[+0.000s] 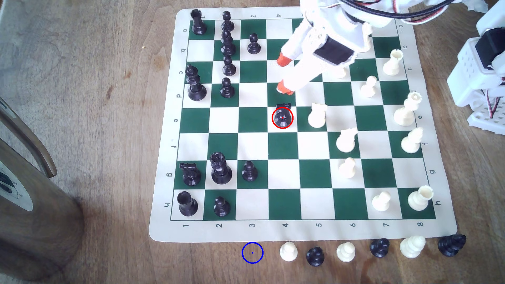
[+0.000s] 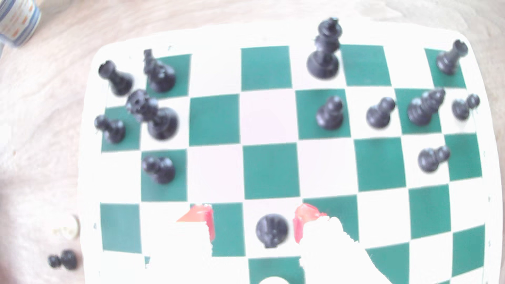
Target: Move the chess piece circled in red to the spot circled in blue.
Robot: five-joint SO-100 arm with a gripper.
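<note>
The black knight (image 1: 282,118) stands free on its white square, orange-tipped fingers (image 2: 210,224) spread wide to straddle it, gripper (image 2: 252,226) lining up for the pinch.

A brown wooden table (image 1: 114,114) carried everything. A cream-bordered green and white chess mat (image 1: 300,232) lay flat on it. Just off the mat's near edge, a row of 6 loose pieces stood or lay on the bare wood: a cream pawn (image 1: 288,251), a black pawn (image 1: 315,256), 2 more cream pieces and 2 more black ones. The blue circle (image 1: 252,252) sat on the wood at the exterior view's left of that row. A dark metal jug (image 1: 35,207) stood at that view's left edge.
</note>
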